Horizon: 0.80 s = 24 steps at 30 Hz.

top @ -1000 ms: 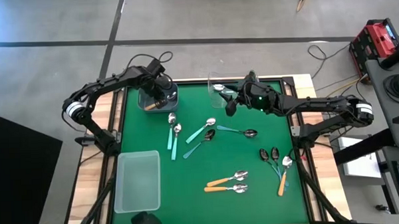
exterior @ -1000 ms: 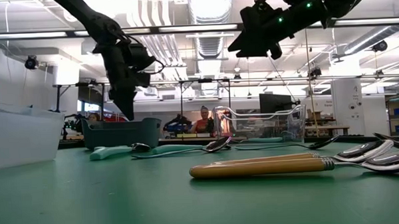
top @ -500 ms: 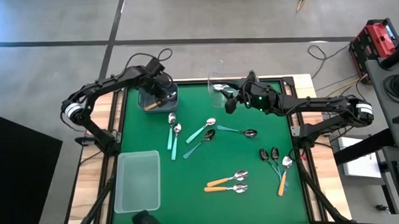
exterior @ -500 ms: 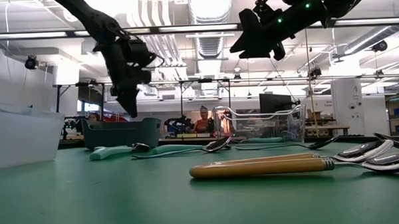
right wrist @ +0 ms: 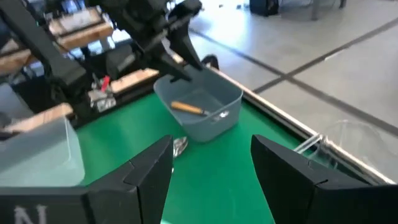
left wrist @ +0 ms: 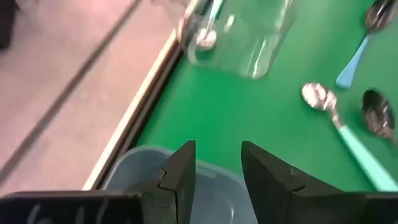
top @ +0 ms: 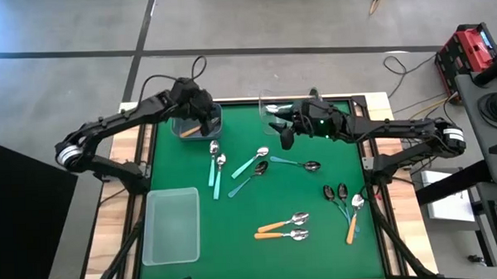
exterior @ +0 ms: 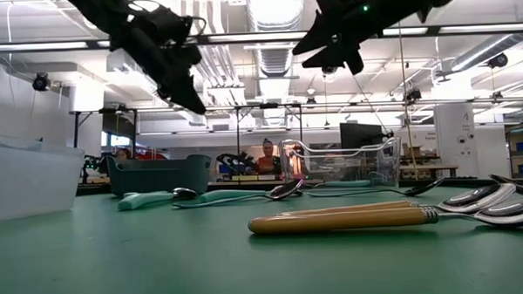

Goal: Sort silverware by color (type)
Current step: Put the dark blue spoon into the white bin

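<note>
Spoons spread over green surface [top: 318, 228], both arms up at the far edge.

Nearest: frosted plastic rectangular tub [top: 170, 225] at front left, w/ two orange-handled silver spoons [top: 282, 229] side by side front centre & a bunch of dark-bowled spoons plus one orange one [top: 345, 204] front right. Mid surface: teal-handled silver spoons [top: 216, 167] left of centre, and a mix of teal & thin light-blue-handled ones [top: 262, 165] around centre. Far left: grey-blue plastic bin [top: 196, 121] held one orange-handled spoon [right wrist: 198, 111]; left pincer [top: 205, 118] hung over it, fingers parted, nothing btwn them. Far centre: clear plastic container [top: 272, 108] w/ a spoon inside; right pincer [top: 286, 136] hovered just beside it above the surface, spread wide, empty.
</note>
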Each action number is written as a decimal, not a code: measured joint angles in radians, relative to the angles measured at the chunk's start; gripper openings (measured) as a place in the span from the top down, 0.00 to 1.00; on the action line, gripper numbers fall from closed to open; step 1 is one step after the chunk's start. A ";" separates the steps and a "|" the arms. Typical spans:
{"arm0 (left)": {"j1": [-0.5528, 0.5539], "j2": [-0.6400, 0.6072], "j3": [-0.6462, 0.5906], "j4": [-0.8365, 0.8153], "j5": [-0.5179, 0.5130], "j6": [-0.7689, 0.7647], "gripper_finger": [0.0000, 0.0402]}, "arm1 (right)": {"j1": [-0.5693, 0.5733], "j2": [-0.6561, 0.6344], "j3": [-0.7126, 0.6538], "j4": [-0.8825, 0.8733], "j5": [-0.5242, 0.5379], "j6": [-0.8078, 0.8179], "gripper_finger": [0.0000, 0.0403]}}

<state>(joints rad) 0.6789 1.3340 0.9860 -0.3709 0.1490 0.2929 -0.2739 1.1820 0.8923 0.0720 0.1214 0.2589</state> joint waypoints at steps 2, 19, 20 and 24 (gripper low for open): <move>-0.013 -0.041 -0.037 0.032 0.001 -0.012 0.72 | 0.010 0.006 0.032 -0.060 0.001 -0.009 0.48; -0.030 -0.299 -0.282 0.353 0.000 -0.067 0.72 | 0.043 0.283 0.320 -0.580 -0.004 -0.104 0.48; -0.030 -0.302 -0.282 0.358 0.000 -0.067 0.72 | 0.043 0.307 0.334 -0.603 -0.018 -0.112 0.48; -0.030 -0.308 -0.282 0.376 -0.007 -0.067 0.72 | 0.043 0.385 0.384 -0.680 -0.076 -0.125 0.48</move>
<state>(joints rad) 0.6491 1.0256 0.7040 0.0053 0.1424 0.2260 -0.2306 1.5674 1.2765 -0.6081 0.0450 0.1343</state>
